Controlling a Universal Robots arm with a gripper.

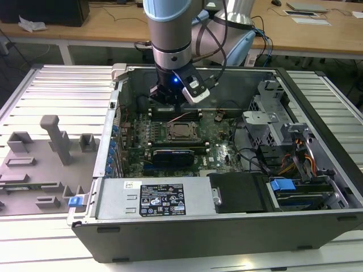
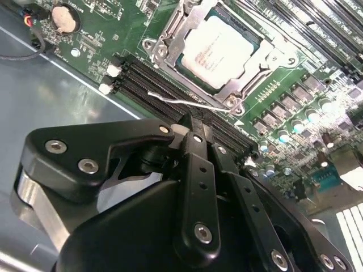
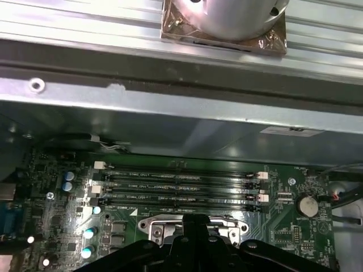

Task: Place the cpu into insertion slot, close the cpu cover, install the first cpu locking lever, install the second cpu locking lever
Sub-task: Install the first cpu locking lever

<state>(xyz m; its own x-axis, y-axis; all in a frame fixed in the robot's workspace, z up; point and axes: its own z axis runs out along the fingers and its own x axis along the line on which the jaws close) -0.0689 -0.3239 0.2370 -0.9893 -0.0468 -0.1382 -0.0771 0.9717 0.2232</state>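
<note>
Closed cover (image 2: 256, 63) over cpu (image 2: 218, 51), gripper (image 1: 174, 106) pinched narrow at cpu's 12 o'clock in exterior view, perhaps touching lever (image 2: 187, 101).

The exterior view looks from high up and some way off, steeply down into the open computer case (image 1: 227, 238) lying on the bench (image 1: 57, 85). Both wrist views sit close over the green board (image 2: 96, 51). The second wrist view looks along the hand (image 2: 195, 122) at the memory slots (image 2: 153, 85), and the first wrist view looks across those slots toward the case wall.
</note>
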